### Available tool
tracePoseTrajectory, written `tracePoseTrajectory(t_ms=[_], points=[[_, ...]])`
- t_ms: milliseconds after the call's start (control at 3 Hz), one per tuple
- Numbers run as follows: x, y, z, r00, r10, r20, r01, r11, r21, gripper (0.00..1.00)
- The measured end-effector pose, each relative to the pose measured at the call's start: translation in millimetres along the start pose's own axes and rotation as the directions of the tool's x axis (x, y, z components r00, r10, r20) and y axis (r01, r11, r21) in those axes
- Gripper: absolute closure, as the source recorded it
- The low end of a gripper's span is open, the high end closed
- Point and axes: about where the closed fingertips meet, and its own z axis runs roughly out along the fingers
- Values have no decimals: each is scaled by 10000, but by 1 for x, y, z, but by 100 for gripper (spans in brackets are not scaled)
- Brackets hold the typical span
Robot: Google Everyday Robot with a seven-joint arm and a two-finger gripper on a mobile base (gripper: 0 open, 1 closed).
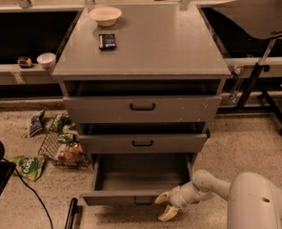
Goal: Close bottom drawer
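Observation:
The bottom drawer (pixel 131 198) of the grey cabinet (pixel 141 51) is pulled well out, its shallow grey tray empty and its small black handle (pixel 144 201) on the low front panel. My gripper (pixel 166 206) is low at the drawer's front right corner, just right of the handle, with its pale fingers (pixel 170 214) spread apart and holding nothing. The upper finger lies against the front panel. My white arm (pixel 217 187) reaches in from the lower right.
The middle drawer (pixel 142 142) and top drawer (pixel 142 108) stand slightly out. A bowl (pixel 105 15) and a dark packet (pixel 107 41) lie on the cabinet top. A wire basket with snack bags (pixel 65 149) sits on the floor at left. A black stand (pixel 255 75) is at right.

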Motion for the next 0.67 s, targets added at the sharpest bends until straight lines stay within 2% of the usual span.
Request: tracePoseTrajectory(t_ms=[333,667], points=[[0,0,0,10000,0,0,0,10000,0,0],[0,-4,1,10000,28,-42,-28,10000,-92,0]])
